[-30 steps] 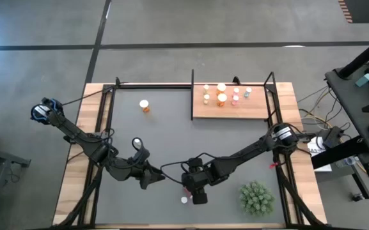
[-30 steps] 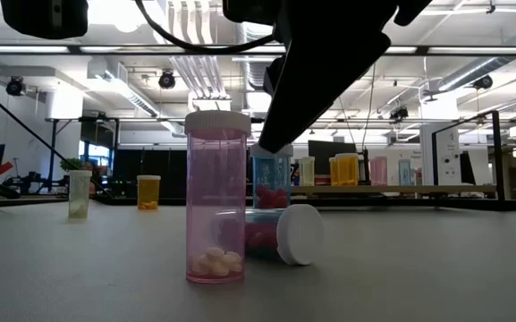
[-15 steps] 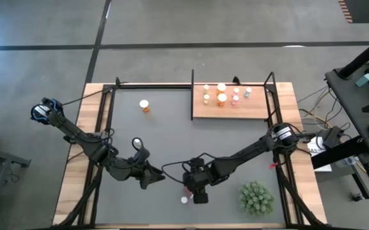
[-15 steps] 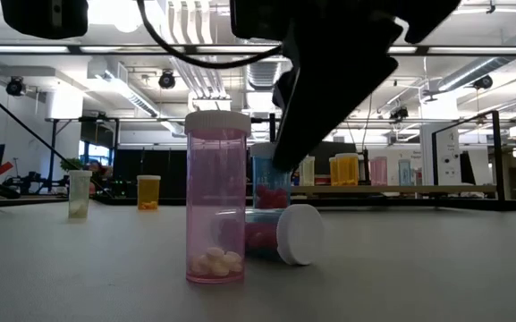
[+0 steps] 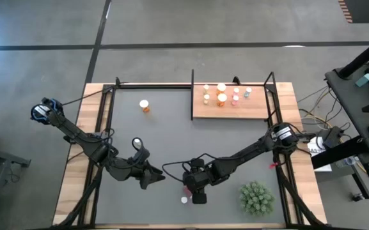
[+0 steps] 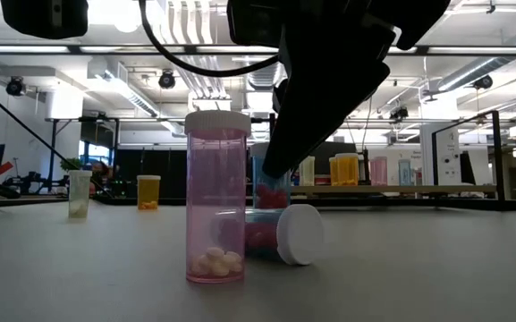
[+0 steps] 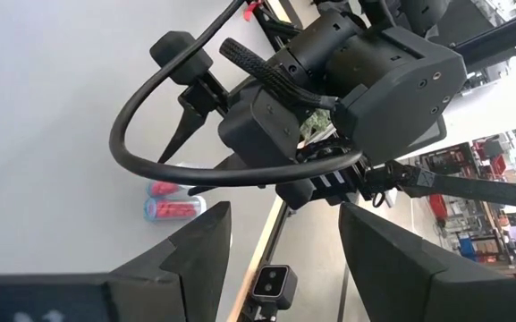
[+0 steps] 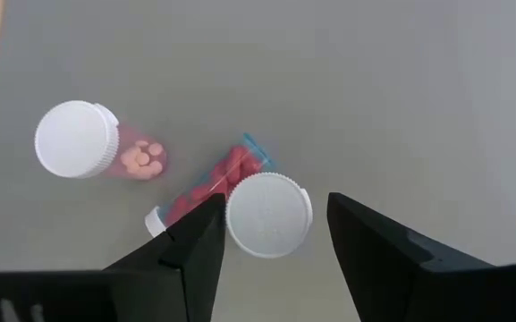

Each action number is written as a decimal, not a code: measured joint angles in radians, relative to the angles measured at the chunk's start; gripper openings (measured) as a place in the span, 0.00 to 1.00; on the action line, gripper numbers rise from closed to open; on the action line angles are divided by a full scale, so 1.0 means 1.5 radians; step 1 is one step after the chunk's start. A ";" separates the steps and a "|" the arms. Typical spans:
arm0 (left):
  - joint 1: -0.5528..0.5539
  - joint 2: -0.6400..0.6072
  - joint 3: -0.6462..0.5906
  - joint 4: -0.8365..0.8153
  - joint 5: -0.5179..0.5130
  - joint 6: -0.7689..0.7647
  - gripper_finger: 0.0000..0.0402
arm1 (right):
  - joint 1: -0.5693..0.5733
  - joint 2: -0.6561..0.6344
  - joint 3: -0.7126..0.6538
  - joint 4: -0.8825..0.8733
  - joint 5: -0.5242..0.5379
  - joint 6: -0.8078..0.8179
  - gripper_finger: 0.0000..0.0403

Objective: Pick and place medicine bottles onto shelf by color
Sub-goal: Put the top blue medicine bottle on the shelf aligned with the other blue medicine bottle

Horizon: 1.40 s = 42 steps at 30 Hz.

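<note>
I have the right gripper (image 5: 194, 191) low over the front of the dark grey mat (image 5: 158, 128), just left of the green spiky plant (image 5: 256, 197). Its wrist view shows the two fingers (image 8: 195, 246) spread apart, holding nothing. Directly between them stands an upright blue bottle (image 8: 267, 213) with a white cap; the fingers flank the cap without touching it.

Against that bottle lies a second bottle on its side (image 8: 206, 190), filled with red pills. In the low view it lies on the mat (image 6: 258, 237) with its white cap facing the camera, behind a tall pink bottle (image 6: 215, 199). The pink bottle stands upright, apart from the pair and nearer the front edge, with a few pale pills at its bottom.

The left gripper (image 5: 151, 177) waits high over the mat just left of the right one. From its wrist view the fingers (image 7: 195, 259) are parted and empty.

The shelf (image 5: 230, 101) sits at the far right corner of the mat, carrying several small bottles: orange ones (image 5: 221, 98) toward its left, pink ones (image 5: 236, 94) toward its right. One orange bottle (image 5: 144, 105) stands alone on the mat, left of the shelf and well apart from both grippers. In the low view a pale green bottle (image 6: 79, 192) stands at far left.
</note>
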<state>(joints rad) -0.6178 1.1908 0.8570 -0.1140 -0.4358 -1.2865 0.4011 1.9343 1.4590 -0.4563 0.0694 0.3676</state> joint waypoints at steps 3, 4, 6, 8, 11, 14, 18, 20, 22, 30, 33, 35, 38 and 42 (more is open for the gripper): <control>0.000 0.000 0.000 0.000 0.000 0.001 0.48 | 0.000 0.000 0.000 0.002 0.000 0.000 0.45; 0.000 0.000 0.000 0.000 0.000 0.003 0.48 | 0.000 0.000 0.000 0.002 0.000 0.000 0.44; 0.000 0.000 0.000 0.000 0.000 0.005 0.48 | 0.000 0.000 0.000 0.002 0.000 0.000 0.41; 0.000 0.000 0.000 0.000 0.000 0.005 0.48 | 0.000 0.000 0.000 0.002 0.000 0.000 0.38; 0.000 0.000 0.000 0.000 0.000 0.006 0.48 | 0.000 0.000 0.000 0.001 0.000 0.000 0.33; 0.000 0.000 0.000 0.000 0.000 0.006 0.48 | 0.000 0.000 0.000 0.001 0.000 0.000 0.29; 0.000 0.000 0.000 0.000 0.000 0.006 0.48 | 0.000 -0.002 0.001 -0.008 0.000 -0.001 0.27; 0.000 0.000 0.000 0.000 0.000 0.006 0.48 | 0.000 -0.009 0.001 -0.026 0.000 -0.002 0.28; 0.000 0.000 0.000 0.000 0.000 0.006 0.48 | -0.001 -0.023 0.001 -0.050 0.000 -0.014 0.29; 0.002 0.000 0.000 0.000 -0.032 0.006 0.48 | -0.010 -0.102 -0.007 -0.167 0.045 -0.066 0.30; 0.002 0.000 0.000 0.001 -0.054 0.006 0.48 | -0.020 -0.132 -0.024 -0.207 0.079 -0.073 0.29; 0.002 0.000 0.000 0.001 -0.070 0.006 0.48 | -0.030 -0.157 -0.047 -0.215 0.084 -0.075 0.29; 0.002 0.000 0.000 0.001 -0.102 -0.001 0.48 | -0.046 -0.203 -0.099 -0.216 0.084 -0.078 0.29; 0.004 0.000 0.000 0.001 -0.150 -0.012 0.48 | -0.069 -0.282 -0.179 -0.213 0.090 -0.053 0.30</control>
<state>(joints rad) -0.6124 1.1908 0.8570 -0.1126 -0.6606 -1.3039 0.2974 1.5118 1.1905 -0.7762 0.2037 0.2875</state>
